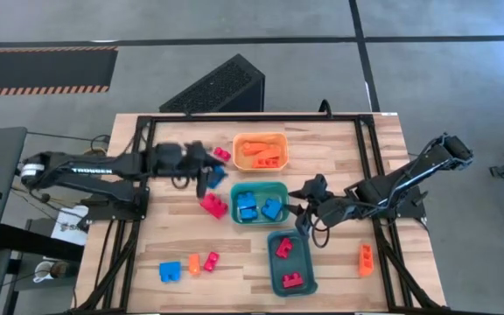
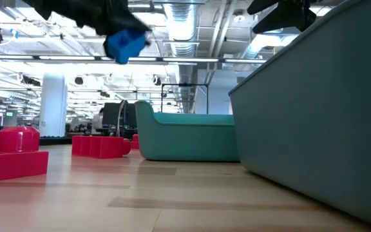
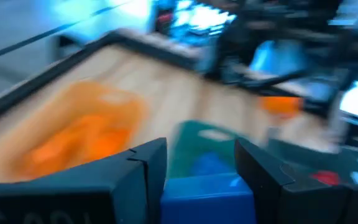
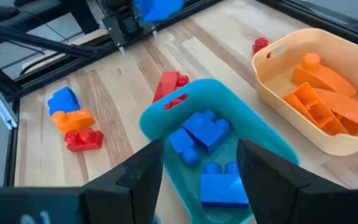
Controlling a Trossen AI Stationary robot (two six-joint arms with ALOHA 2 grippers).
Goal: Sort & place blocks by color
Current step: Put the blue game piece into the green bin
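Left gripper [image 1: 210, 178] is clenched on a blue block [image 1: 216, 175], carried above the table, as the low view shows. It's just off the left edge of the light teal tray [image 1: 280, 188], mid-table. That tray already has three blue blocks [image 1: 250, 205], so my read is it's the drop target. Key relation: the tray lies straight ahead of the left fingers [image 3: 135, 180] toward the table's right edge, a short carry. Can't tell the block's long axis; the wrist view is smeared.

Right gripper [image 1: 309, 219] hangs at the right edge of the light teal tray. Its fingers [image 4: 138, 171] are parted and hold nothing. It's close enough that the left arm's drop could crowd it.

Containers:
- orange tray [image 1: 238, 143], near the far edge: orange blocks only
- dark teal tray, near edge: two red blocks

Loose on the table: red block [image 1: 214, 206] beside the light teal tray, another red block [image 1: 222, 155] left of the orange tray, a blue/orange/red trio [image 1: 190, 266] toward the near-left corner, one orange block [image 1: 366, 259] toward the right edge.
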